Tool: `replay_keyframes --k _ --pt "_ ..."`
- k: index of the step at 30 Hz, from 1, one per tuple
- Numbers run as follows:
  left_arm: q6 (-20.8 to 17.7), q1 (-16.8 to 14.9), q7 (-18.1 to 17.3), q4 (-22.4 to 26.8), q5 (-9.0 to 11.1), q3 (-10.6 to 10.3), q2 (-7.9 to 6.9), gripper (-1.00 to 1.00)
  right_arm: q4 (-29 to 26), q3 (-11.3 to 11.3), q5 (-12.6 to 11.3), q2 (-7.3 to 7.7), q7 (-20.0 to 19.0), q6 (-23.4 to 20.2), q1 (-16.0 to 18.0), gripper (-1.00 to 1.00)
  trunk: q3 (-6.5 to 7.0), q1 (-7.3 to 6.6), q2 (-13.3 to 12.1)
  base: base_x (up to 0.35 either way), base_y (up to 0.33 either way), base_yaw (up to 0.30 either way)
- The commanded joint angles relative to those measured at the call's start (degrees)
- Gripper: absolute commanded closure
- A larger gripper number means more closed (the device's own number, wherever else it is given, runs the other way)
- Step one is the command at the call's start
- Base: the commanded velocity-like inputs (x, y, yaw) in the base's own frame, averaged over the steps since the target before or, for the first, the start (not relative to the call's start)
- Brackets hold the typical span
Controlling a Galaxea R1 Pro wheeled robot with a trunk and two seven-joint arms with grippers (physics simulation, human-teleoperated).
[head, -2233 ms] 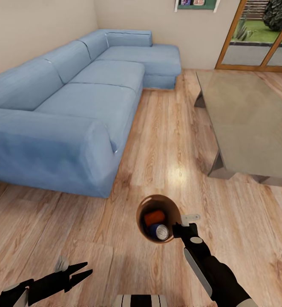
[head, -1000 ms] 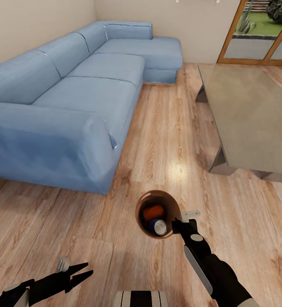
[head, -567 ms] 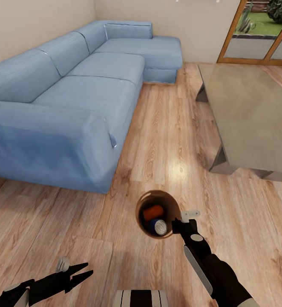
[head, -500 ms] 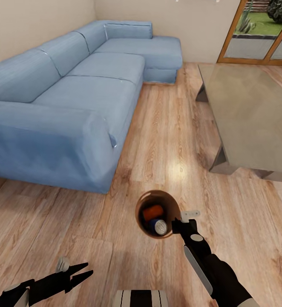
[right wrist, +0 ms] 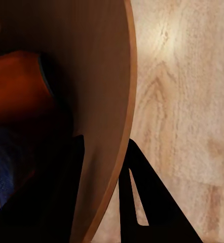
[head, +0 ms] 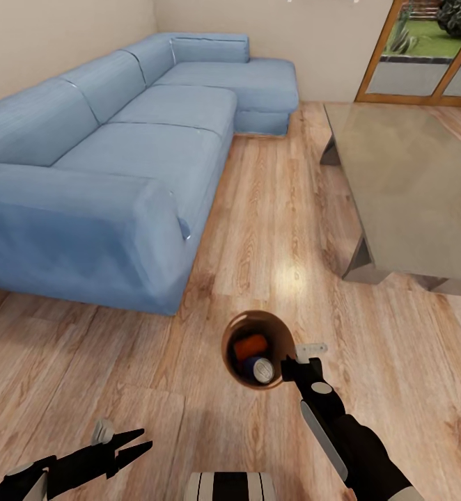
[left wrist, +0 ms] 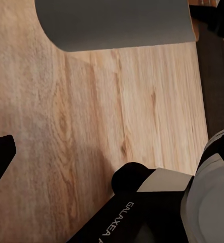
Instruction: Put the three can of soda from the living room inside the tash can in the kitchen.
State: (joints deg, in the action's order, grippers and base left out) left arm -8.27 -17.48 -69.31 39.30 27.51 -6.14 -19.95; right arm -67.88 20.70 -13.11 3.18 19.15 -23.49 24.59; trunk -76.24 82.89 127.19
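R gripper is clamped on the rim of the tash can, one finger inside the wall, one outside per the wrist cam; bin held above the wood floor of the living room. Inside: an orange can of soda lying on its side + another showing its silver top; a 3rd can't be made out. L gripper hangs low w/ fingers spread, nothing in it. Blue sofa on the L side of the floor, grey low table on the R.
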Motion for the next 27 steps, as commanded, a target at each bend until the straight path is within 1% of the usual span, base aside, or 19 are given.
replay_keyframes --k 1,4,7,8,10,15,16,21,23,25,27 --pt "0.0 0.0 0.0 0.0 0.0 0.0 0.0 -1.0 -0.1 0.0 -0.2 -0.02 -0.2 0.2 0.0 1.0 0.0 0.0 0.0 0.0 0.0 0.0" --pt "0.0 0.0 0.0 0.0 0.0 0.0 0.0 -1.0 -0.1 0.0 -0.2 -0.02 -0.2 0.2 0.0 1.0 0.0 0.0 0.0 0.0 0.0 0.0" --pt "0.0 0.0 -0.6 1.7 0.0 0.3 -0.03 -1.0 -0.1 0.0 -0.2 -0.03 -0.2 0.2 0.0 1.0 0.0 0.0 0.0 0.0 0.0 0.0" --pt "0.0 0.0 -1.0 3.2 0.0 0.4 -0.07 -1.0 -0.1 0.0 -0.2 -0.02 -0.2 0.2 0.0 1.0 0.0 0.0 0.0 0.0 0.0 0.0" --pt "0.0 0.0 -1.2 4.4 0.0 0.5 -0.22 -1.0 -0.1 0.0 -0.2 -0.02 -0.2 0.2 0.0 1.0 0.0 0.0 0.0 0.0 0.0 0.0" --pt "0.0 0.0 -1.5 6.3 0.0 0.7 -1.77 -1.0 -0.1 0.0 -0.2 -0.02 -0.2 0.2 0.0 1.0 0.0 0.0 0.0 0.0 0.0 0.0" --pt "0.0 0.0 -1.5 6.6 0.0 1.1 -2.11 -1.0 -0.1 0.0 -0.2 -0.02 -0.2 0.2 0.0 1.0 0.0 0.0 0.0 0.0 0.0 0.0" --pt "0.0 0.0 -1.5 6.8 0.0 2.5 -2.7 -1.0 0.0 0.0 -0.2 -0.02 -0.2 0.2 0.0 1.0 0.0 0.0 0.0 0.0 0.0 0.0" --pt "0.0 0.0 -1.5 6.8 -0.1 3.1 -3.24 -1.0 0.0 0.0 -0.2 -0.03 -0.2 0.2 0.0 1.0 0.0 0.0 0.0 0.0 0.0 0.0" --pt "0.0 0.0 -1.5 6.8 -0.1 3.5 -3.91 -1.0 0.0 0.0 -0.2 -0.06 -0.2 0.2 0.0 1.0 0.0 0.0 0.0 0.0 0.0 0.0" --pt "0.0 0.0 -1.5 6.8 -0.1 3.6 -3.99 -1.0 0.0 0.0 -0.2 -0.05 -0.2 0.2 0.0 1.0 0.0 0.0 0.0 0.0 0.0 0.0"
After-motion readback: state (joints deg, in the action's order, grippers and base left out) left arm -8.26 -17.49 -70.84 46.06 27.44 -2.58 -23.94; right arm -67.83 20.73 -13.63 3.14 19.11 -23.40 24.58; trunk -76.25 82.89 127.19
